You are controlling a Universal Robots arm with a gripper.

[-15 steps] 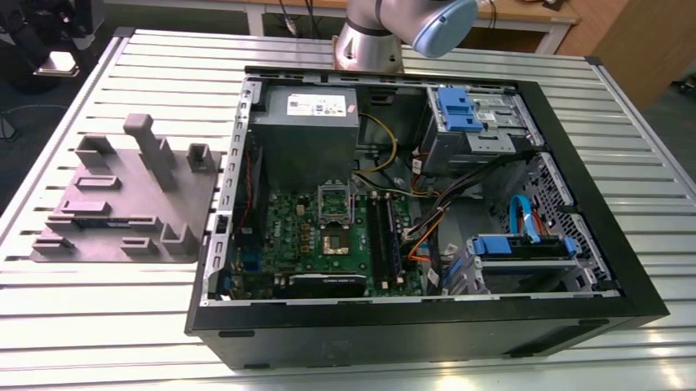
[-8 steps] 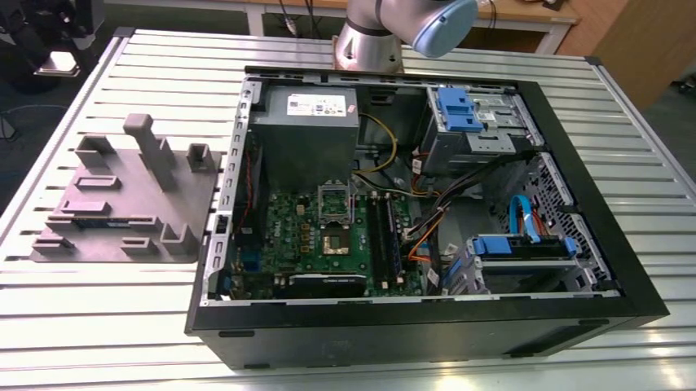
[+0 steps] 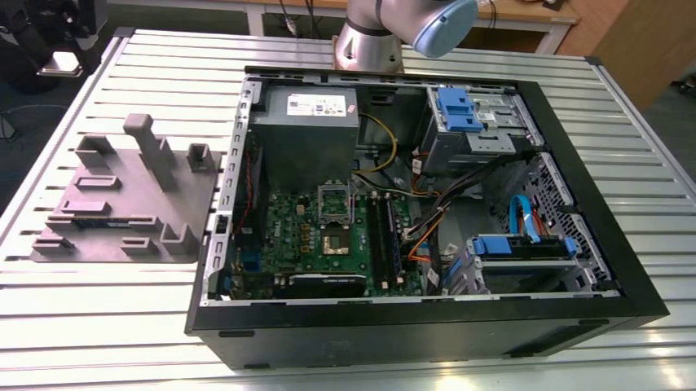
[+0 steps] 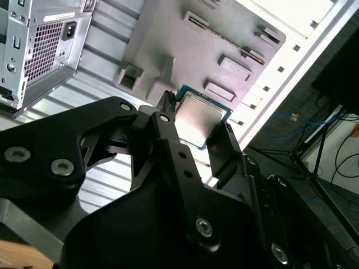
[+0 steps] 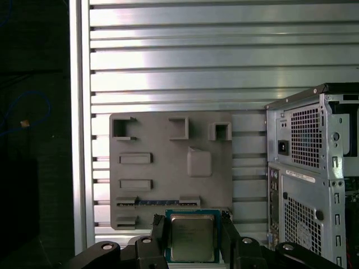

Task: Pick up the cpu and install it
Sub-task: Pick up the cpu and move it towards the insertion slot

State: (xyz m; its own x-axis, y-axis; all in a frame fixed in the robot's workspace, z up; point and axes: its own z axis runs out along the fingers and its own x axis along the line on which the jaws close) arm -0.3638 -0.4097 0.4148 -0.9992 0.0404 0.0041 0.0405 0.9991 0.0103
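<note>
— Around the claw?
— Grey fixture plate [image 5: 168, 179] flat on the slatted table [image 5: 168, 56], just beside the open computer case [image 5: 308, 168], on the exterior view's left of it.
— And the claw itself?
— Black gripper [image 5: 192, 224] narrowed to the width of the cpu [image 5: 192, 241], a finger [image 5: 158, 232] against each side edge; shiny top turned toward both wrist cameras, seen against the plate's edge.
— Hard to make out?
— Chip's underside hidden, side edges covered by the fingers. Can tell it is well above the plate.
</note>
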